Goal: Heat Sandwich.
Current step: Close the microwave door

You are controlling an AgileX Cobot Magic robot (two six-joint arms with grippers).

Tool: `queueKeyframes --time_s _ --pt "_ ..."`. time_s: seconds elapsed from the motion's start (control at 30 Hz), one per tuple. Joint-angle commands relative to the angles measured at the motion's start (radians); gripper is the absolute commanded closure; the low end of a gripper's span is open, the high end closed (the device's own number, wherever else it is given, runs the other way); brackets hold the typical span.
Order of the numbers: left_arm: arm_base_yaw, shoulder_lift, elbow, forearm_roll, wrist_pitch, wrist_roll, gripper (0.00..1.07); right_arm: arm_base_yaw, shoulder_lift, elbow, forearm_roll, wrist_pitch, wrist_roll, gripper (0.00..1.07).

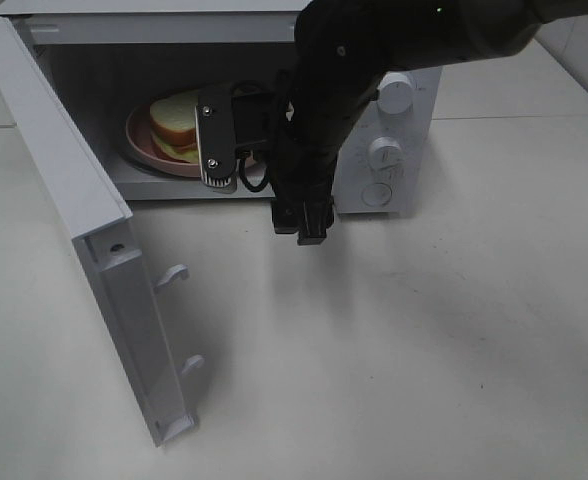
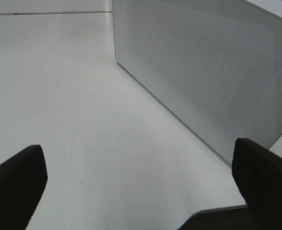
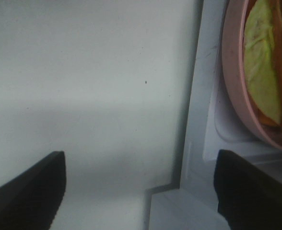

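The sandwich (image 1: 174,122) lies on a round pink plate (image 1: 140,148) inside the open white microwave (image 1: 404,190). My right arm reaches down in front of the oven's opening. The right gripper (image 1: 302,222) hangs just outside the front lip, open, with nothing between its fingers. In the right wrist view the right gripper (image 3: 141,191) stands wide over the table and the oven's front edge. The plate (image 3: 233,100) and the sandwich's yellowish-green layer (image 3: 262,81) lie off to one side. The left gripper (image 2: 141,191) is open and empty, facing the door's outer mesh panel (image 2: 213,81); the exterior view does not show it.
The microwave door (image 1: 84,230) swings far out to the left, with two latch hooks (image 1: 174,272) on its inner edge. Control knobs (image 1: 386,152) sit on the oven's right panel. The white table (image 1: 424,350) stretches in front and to the right.
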Motion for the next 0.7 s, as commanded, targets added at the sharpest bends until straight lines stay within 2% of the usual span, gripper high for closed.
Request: queueKeyframes --time_s 0.03,0.7 --pt "0.005 -0.015 0.001 -0.009 -0.008 0.0 0.09 0.003 -0.064 0.054 0.003 0.0 0.054 0.31" --pt "0.005 -0.015 0.001 -0.009 -0.008 0.0 0.09 0.003 -0.347 0.376 0.006 0.003 0.548 0.31"
